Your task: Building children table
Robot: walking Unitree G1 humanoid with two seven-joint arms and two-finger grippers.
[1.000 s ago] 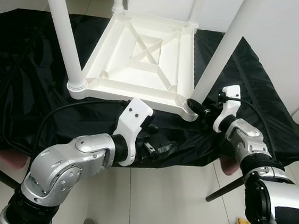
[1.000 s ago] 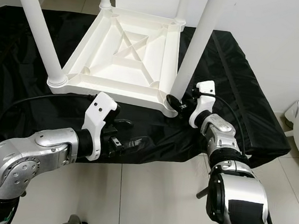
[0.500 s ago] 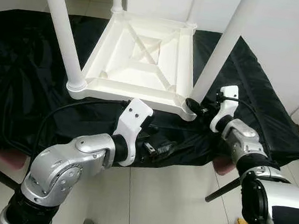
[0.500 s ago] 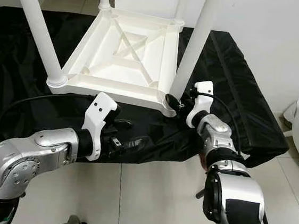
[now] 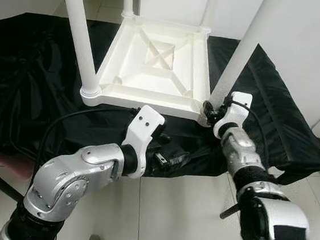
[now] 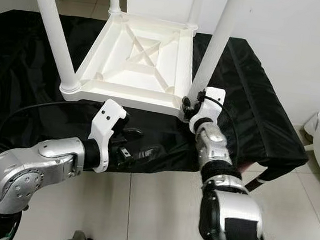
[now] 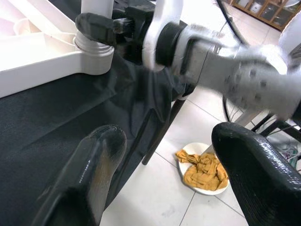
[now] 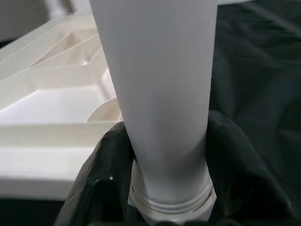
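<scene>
4 white legs stand upward from the inverted children table (image 5: 154,62), which rests top-down on a black cloth (image 5: 32,83) draped over a low support. The near-right leg (image 5: 241,54) enters its corner socket at the table's front right corner, close to the cloth's front edge.

Risks, judged from this position:
- Cross-threading. The right wrist view shows a threaded collar (image 8: 171,207) at the leg base, not fully sunk. Turning the leg while it tilts could jam the thread.
- Slipping. The leg is smooth and tapered, so the pads may slide around it instead of turning it.
- Table shift. Nothing clamps the table, and a sideways push at 1 corner could slide it on the loose cloth toward the front edge.
- Cable snag. A black cable (image 5: 62,124) from the left arm lies across the cloth near the front rim.

Arm pose: the right gripper (image 5: 213,110) reaches forward, low, at the base of the near-right leg. Its 2 black fingers (image 8: 106,165) close around the leg just above the collar, 1 on each side. The left gripper (image 5: 173,157) hangs above the cloth near its front edge, higher than the table rim, forearm bent across the body. Its fingers (image 7: 101,150) are spread wide and hold nothing.
</scene>
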